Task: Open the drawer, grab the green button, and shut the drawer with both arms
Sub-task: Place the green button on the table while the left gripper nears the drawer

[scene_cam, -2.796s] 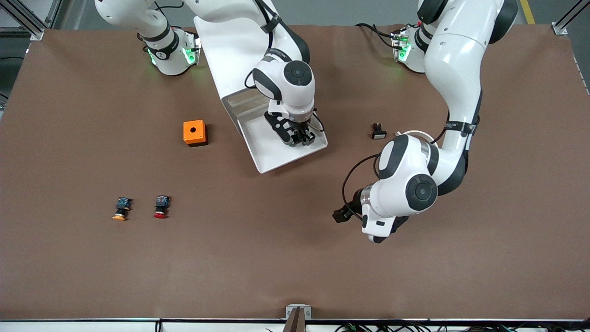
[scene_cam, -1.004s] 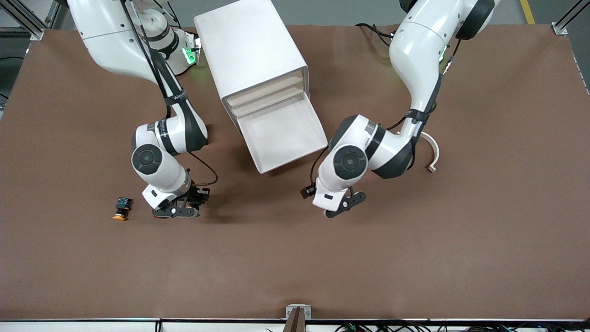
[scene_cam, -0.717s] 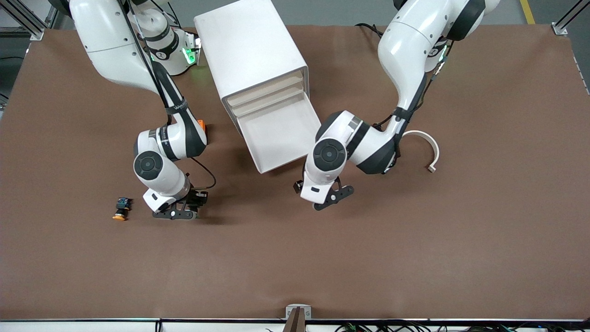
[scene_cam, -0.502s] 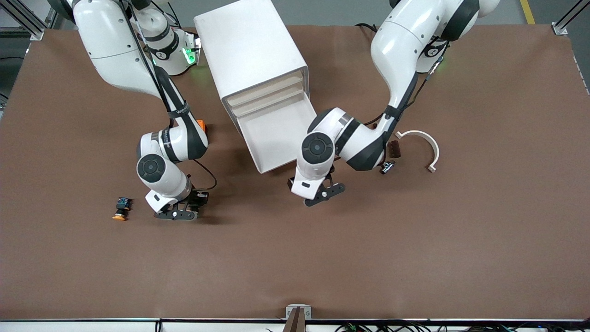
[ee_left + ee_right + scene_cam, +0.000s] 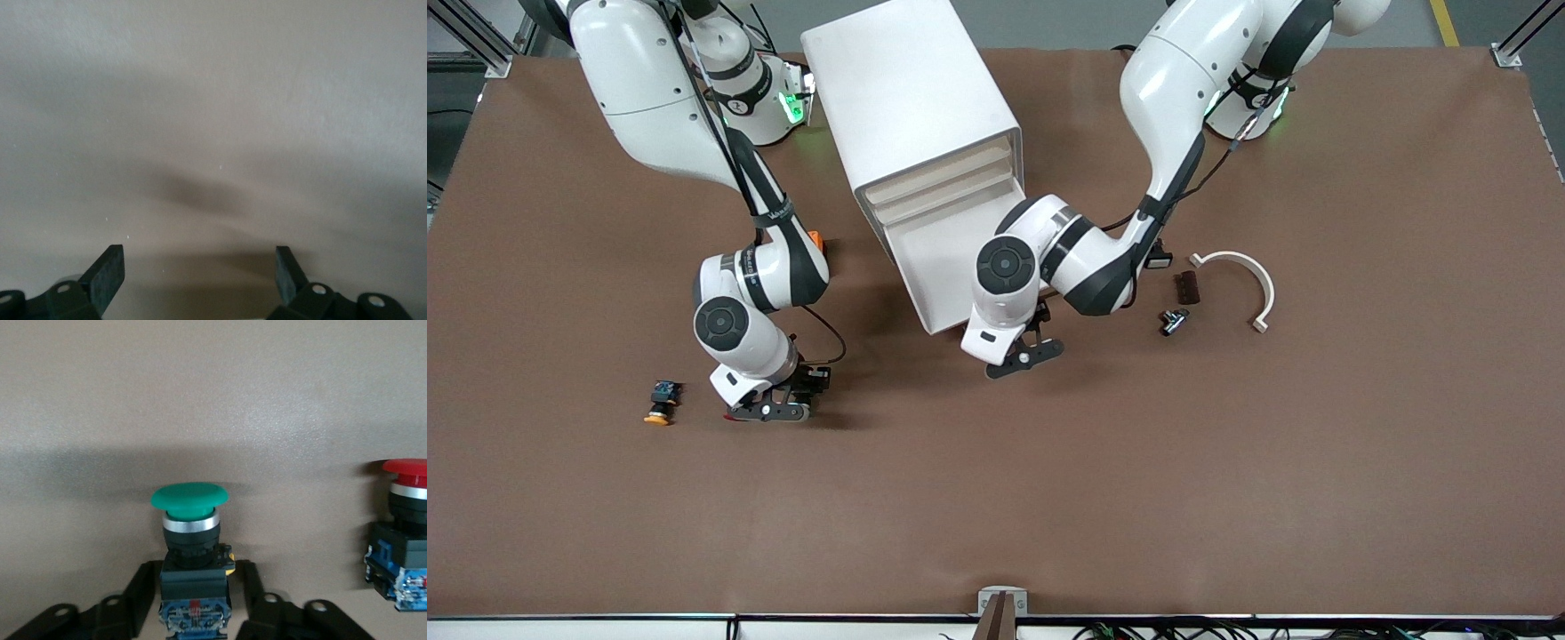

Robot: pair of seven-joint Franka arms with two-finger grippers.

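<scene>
the right gripper (image 5: 769,411) is low over the table (image 5: 996,498), toward the right arm's end, with its fingers (image 5: 143,587) about half open around the black body of the green-capped button (image 5: 190,540), which sits between them with its cap pointing away from the wrist. just beside that gripper is the red-capped button (image 5: 403,547), lying on the table clear of the fingers, and a little farther toward the right arm's end lies the yellow-capped button (image 5: 660,402). the left gripper (image 5: 1021,355) hangs over bare table close to the front edge of the open drawer (image 5: 960,258) of the white cabinet (image 5: 907,98), its fingers (image 5: 107,277) spread wide with nothing between them. toward the left arm's end from it lie a curved white piece (image 5: 1249,280) and two small dark parts (image 5: 1184,286).
</scene>
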